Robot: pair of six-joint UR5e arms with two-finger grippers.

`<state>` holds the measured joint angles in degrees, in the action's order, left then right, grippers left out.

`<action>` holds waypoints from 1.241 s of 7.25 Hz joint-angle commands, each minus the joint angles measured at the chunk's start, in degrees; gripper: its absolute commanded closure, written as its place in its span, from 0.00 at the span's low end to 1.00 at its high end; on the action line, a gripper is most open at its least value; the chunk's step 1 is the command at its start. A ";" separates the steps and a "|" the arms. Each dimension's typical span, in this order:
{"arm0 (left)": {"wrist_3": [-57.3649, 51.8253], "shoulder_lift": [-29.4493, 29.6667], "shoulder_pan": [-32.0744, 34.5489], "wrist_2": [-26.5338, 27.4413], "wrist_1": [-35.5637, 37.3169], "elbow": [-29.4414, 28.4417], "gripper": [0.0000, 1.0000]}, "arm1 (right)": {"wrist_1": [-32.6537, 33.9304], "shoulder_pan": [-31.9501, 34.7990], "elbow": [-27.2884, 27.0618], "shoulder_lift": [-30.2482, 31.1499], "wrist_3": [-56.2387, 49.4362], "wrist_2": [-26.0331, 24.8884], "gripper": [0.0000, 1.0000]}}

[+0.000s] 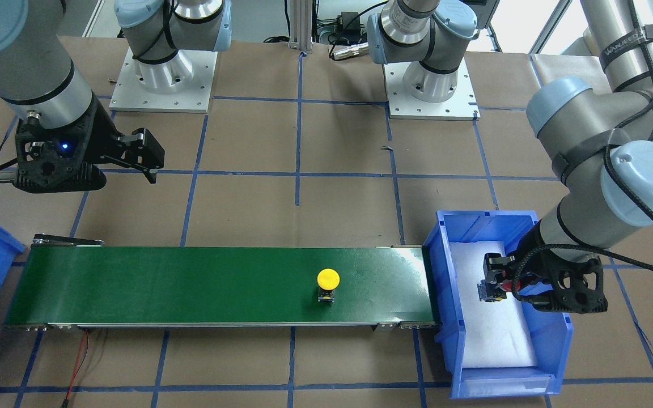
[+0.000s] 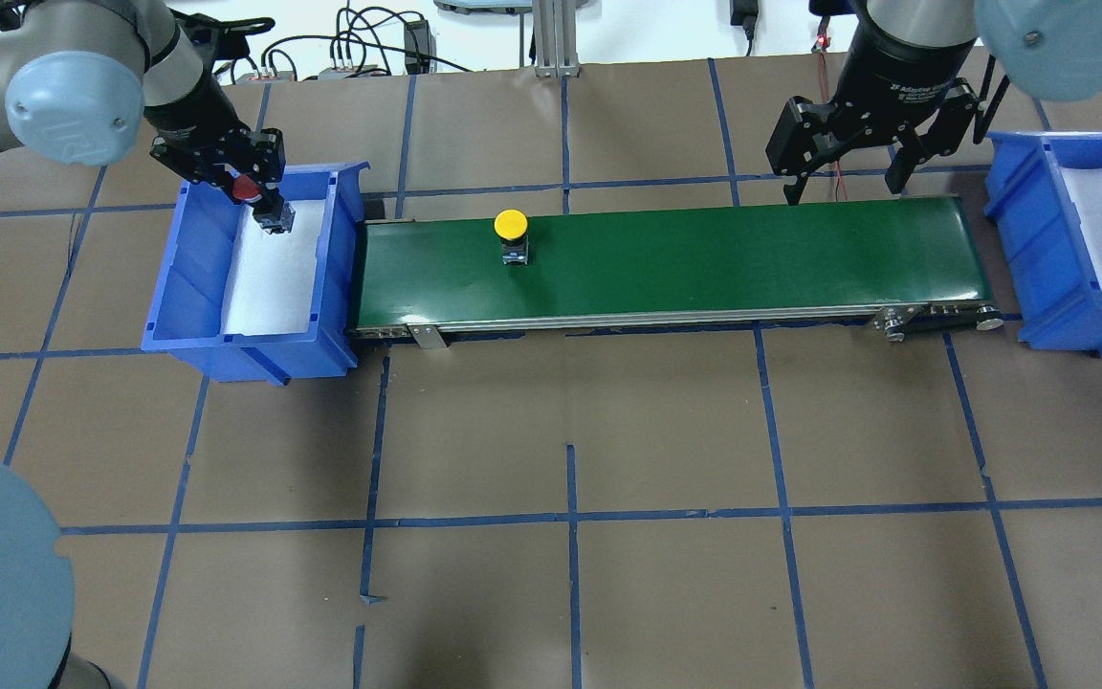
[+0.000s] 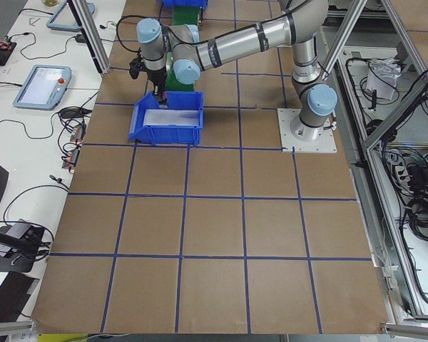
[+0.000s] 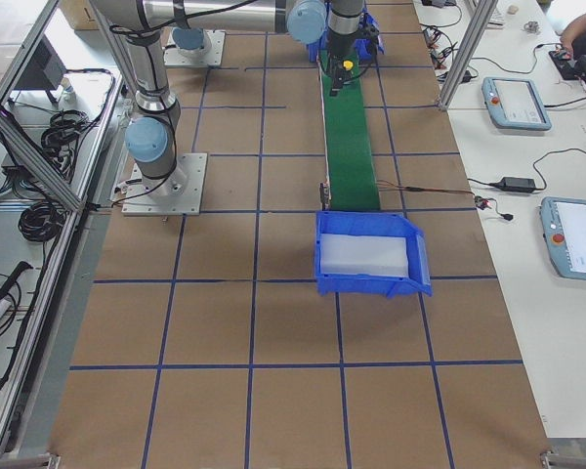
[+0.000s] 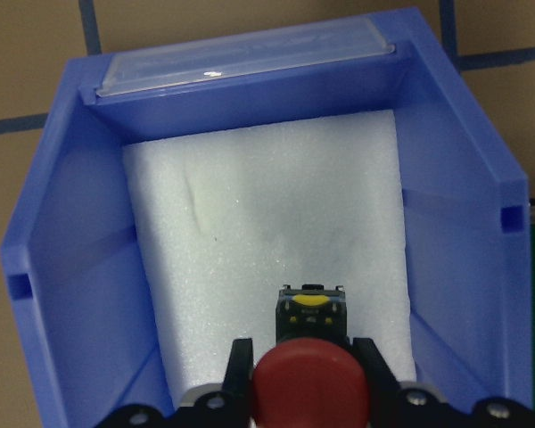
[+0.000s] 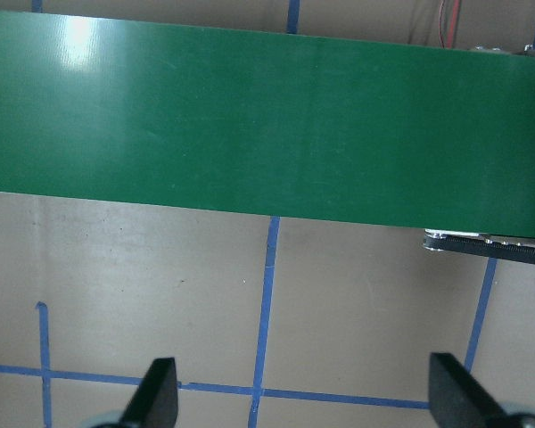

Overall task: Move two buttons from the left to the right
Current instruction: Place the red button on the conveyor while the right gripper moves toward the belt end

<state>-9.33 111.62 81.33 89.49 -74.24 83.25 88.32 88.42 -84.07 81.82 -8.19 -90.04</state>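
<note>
Reading the overhead view as my dial, the paper-covered table (image 2: 561, 402) carries the long green conveyor belt (image 2: 704, 258) running from 9 to 3 o'clock. I take it to be the bridge that lets each arm work only its own end. At the 9 o'clock end the left bin (image 2: 178, 277) butts against the belt, and just past the 3 o'clock end stands the right bin (image 2: 1039, 249). Both have a white foam liner (image 5: 267, 223), presumably to cushion parts. The right gripper (image 2: 843, 188) hangs over the belt's 12 o'clock edge near its 3 o'clock end, fingers spread wide with nothing between them. That looks to me like a waiting post for whatever the belt brings. The left gripper (image 2: 269, 212) is raised above the left bin at its 12 o'clock end and is clamped on the red button (image 5: 310, 383), a finger on either side under the cap and the base pointing down toward the foam. The base does not touch the liner. The yellow button (image 2: 511, 226) stands upright on the belt, cap up, toward the 9 o'clock end and near the 12 o'clock edge, well apart from both grippers. I judge the job roughly midway, with the yellow one on its way across and the red one due for the belt next.
</note>
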 commanded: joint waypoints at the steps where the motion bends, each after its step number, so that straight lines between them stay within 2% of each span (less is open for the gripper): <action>1: 11.47 -3.76 5.31 1.90 -3.10 -0.28 0.64 | 0.01 -0.26 -0.30 0.10 -2.54 -0.23 0.00; 3: 19.56 -2.91 10.40 2.88 -3.64 -0.11 0.64 | 0.01 -0.26 -0.30 0.10 -2.54 -0.31 0.00; 5: 20.41 1.82 15.07 4.97 2.68 0.50 0.64 | 0.01 -0.52 -0.39 0.10 -2.62 -0.75 0.00; 6: 20.32 2.46 16.05 6.47 4.79 1.03 0.64 | 0.01 -0.44 -0.39 0.10 -2.54 -1.54 0.00; 9: 19.79 6.06 16.14 6.48 8.49 1.30 0.61 | 0.01 -1.57 -0.39 0.01 -2.89 -1.55 0.00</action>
<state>10.39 116.18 97.28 95.79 -67.31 84.37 88.33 87.61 -84.46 81.86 -10.80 -91.57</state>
